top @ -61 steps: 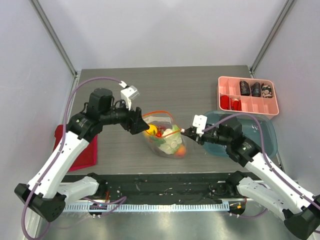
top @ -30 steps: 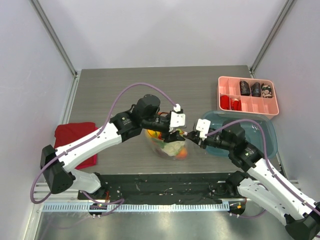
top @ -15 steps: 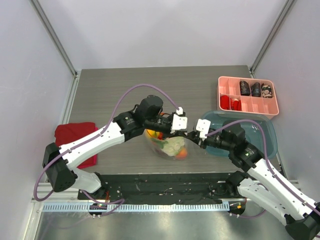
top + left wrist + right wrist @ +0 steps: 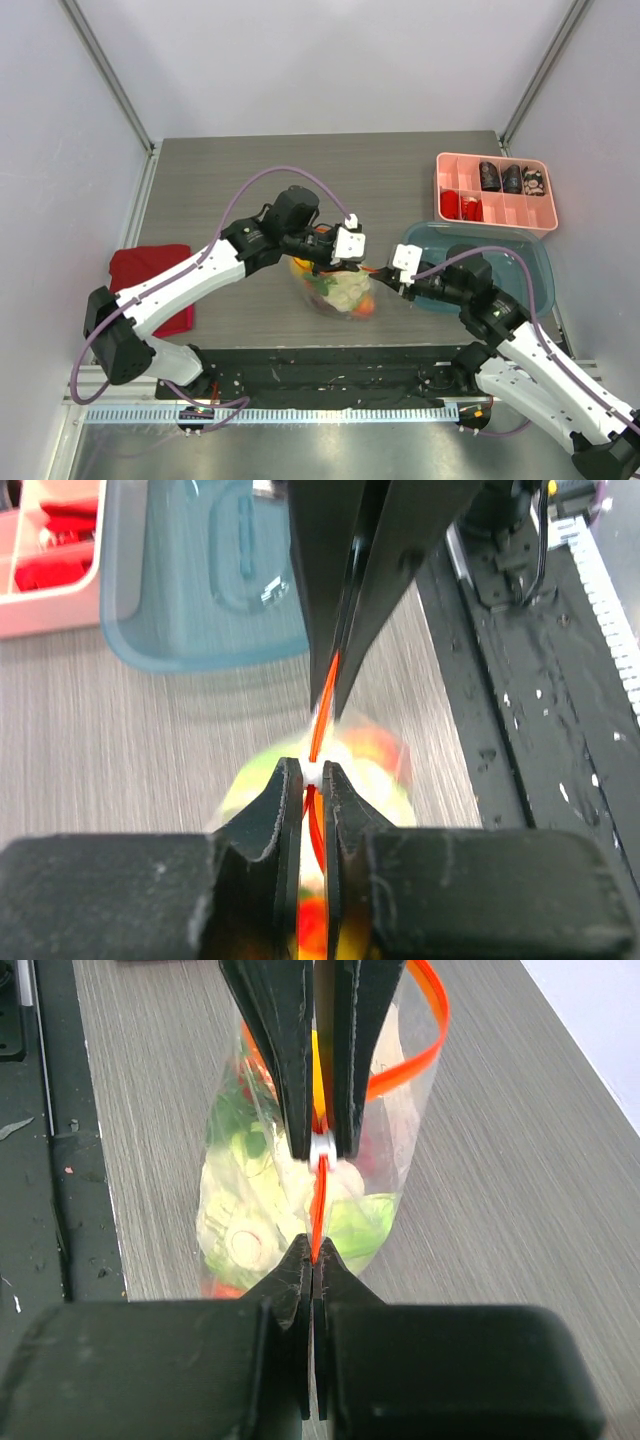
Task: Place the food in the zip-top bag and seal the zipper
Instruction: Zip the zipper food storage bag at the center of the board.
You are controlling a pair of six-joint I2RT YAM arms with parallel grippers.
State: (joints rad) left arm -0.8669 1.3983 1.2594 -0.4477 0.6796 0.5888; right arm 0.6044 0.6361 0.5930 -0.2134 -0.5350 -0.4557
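Right wrist view: at the bottom edge of the frame, the right gripper (image 4: 314, 1250) has its jaws pressed fully together on the thin orange-red zipper (image 4: 318, 1200), which rises straight up from them. Just above, the left gripper (image 4: 321, 1138) comes down from the top of the frame, its jaws pinched nearly closed on the small white slider tab (image 4: 322, 1152) that rides on that strip. Behind both stands the zip-top bag (image 4: 405, 1150), upright on the grey tabletop (image 4: 490, 1260). The food (image 4: 245, 1230) is inside it: pale-green, yellow and red pieces, blurred through the plastic. At the upper right, the far part of the strip loops out in a wide arc, so the mouth is unsealed there.

From the top external view, the bag sits at centre frame with the two grippers meeting at its right side. To the right lies a blue clear tray (image 4: 525, 262), and above it a pink compartment tray (image 4: 495, 224). A red cloth (image 4: 150, 272) lies at the left edge.
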